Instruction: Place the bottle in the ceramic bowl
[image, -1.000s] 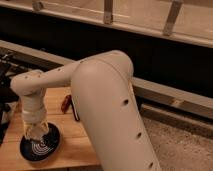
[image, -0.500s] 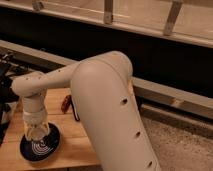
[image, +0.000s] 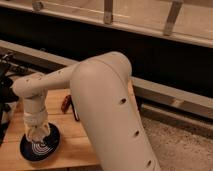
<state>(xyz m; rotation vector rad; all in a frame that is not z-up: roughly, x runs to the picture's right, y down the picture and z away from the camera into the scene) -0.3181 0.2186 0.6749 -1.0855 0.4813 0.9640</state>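
The big white robot arm (image: 107, 107) is filling most of the view, and it is bending down on the side away from the dark wall (image: 150, 55). Under it, the wooden tabletop (image: 75, 147) is carrying everything.

The hand (image: 38, 134) is pointing down at a slant at the end of the arm. Right under the hand, the ceramic bowl (image: 40, 148) is sitting on the tabletop. It is round and black, and white curved lines are showing inside it. The hand is hanging just over the middle of the bowl, very close to it.

Something pale and see-through is showing at the tip of the hand, and it is probably the bottle (image: 36, 136). It is hanging down into the bowl, or almost touching it. It cannot be told whether the hand is gripping the bottle or letting it go, because the tip is too hard to make out.

Beside the hand, further along the tabletop, a small reddish thing (image: 65, 104) and a thin dark thing (image: 75, 111) are lying. They are well apart from the bowl.

The task is looking almost done. The bottle is already over the bowl. What is probably left is letting go and lifting the hand away, so the bottle is resting in the bowl by itself.
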